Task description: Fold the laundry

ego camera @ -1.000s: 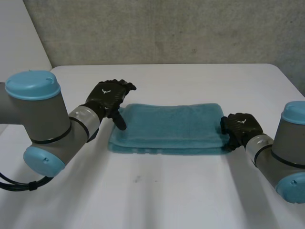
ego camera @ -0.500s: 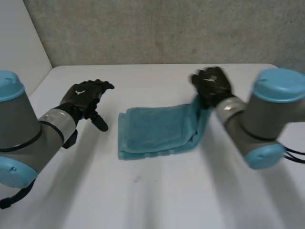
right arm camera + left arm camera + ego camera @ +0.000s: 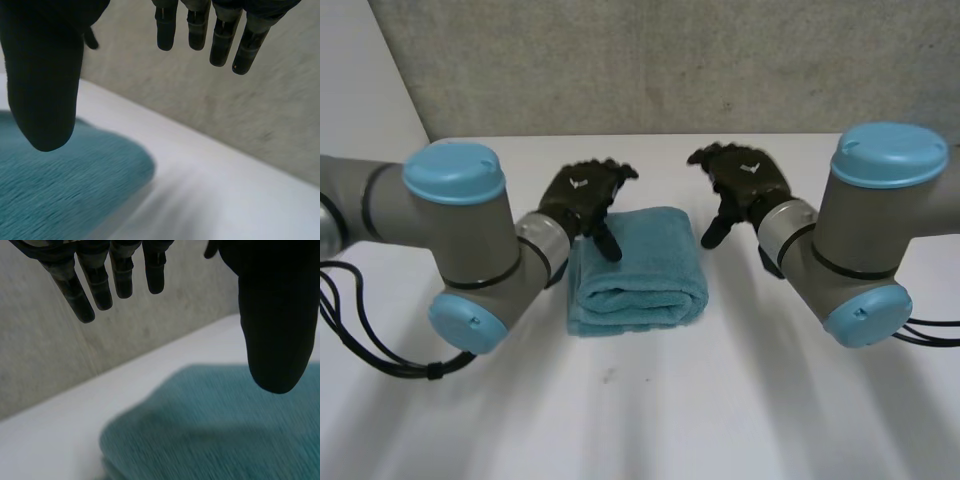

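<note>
A teal towel lies folded into a thick, nearly square stack in the middle of the white table. My left hand hovers at the towel's far left corner, open, its thumb pointing down over the cloth. My right hand hangs open just past the far right corner, thumb down, holding nothing. In the left wrist view the towel lies below the straight fingers. The right wrist view has the towel's corner under the thumb.
A grey concrete wall runs behind the table's far edge. Bare table surface spreads in front of the towel and to both sides, under the two arms.
The right hand carried the towel's right end over to the left, doubling it into a short stack, and let go. The left hand came back from the left to the towel's far corner.
</note>
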Motion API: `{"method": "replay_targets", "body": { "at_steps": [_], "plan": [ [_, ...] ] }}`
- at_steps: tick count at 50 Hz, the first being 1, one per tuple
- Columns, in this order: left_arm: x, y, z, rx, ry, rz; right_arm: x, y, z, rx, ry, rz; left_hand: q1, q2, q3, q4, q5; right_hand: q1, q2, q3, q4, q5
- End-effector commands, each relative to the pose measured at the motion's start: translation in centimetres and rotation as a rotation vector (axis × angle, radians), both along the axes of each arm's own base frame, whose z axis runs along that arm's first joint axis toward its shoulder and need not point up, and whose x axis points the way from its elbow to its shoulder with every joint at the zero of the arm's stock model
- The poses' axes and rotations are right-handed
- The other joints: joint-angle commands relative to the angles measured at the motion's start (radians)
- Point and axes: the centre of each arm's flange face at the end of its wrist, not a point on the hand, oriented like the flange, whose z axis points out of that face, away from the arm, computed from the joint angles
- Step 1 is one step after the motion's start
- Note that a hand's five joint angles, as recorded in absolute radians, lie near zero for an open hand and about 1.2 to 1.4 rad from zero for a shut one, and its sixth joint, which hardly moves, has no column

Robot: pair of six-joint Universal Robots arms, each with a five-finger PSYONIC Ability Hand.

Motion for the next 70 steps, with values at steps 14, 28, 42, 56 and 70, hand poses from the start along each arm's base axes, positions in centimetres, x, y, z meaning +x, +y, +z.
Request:
{"method": "replay_targets", "body": {
  "at_steps": [14, 28, 42, 56, 70],
  "plan": [
    [4.2, 0.4, -6.2, 0.248, -0.169, 0.111, 2.0, -0.4, -7.9, 0.363, 0.090, 0.137, -0.005, -0.002, -0.011, -0.002, 0.005, -0.031, -0.045, -0.040, -0.058, -0.062],
    [4.8, 1.3, 6.1, -0.005, -0.014, 0.118, -0.2, -0.1, 5.1, 0.074, -0.032, -0.010, -0.020, -0.017, -0.025, -0.017, -0.009, -0.031, -0.045, -0.040, -0.058, -0.062],
    [11.0, 2.7, 15.4, -0.108, 0.042, 0.257, -9.3, 1.6, 13.7, -0.151, -0.057, -0.327, -0.052, -0.049, -0.058, -0.049, -0.042, -0.031, -0.045, -0.040, -0.058, -0.062],
    [11.3, 3.0, 15.2, -0.119, 0.051, 0.263, -9.3, 2.4, 12.4, -0.131, -0.005, -0.257, -0.055, -0.052, -0.060, -0.052, -0.045, -0.031, -0.045, -0.040, -0.058, -0.062],
    [10.9, 3.0, 14.5, -0.139, 0.057, 0.251, -9.4, 2.7, 12.3, -0.166, 0.057, -0.249, -0.052, -0.049, -0.058, -0.049, -0.042, -0.031, -0.045, -0.040, -0.058, -0.062]
  ]
}}
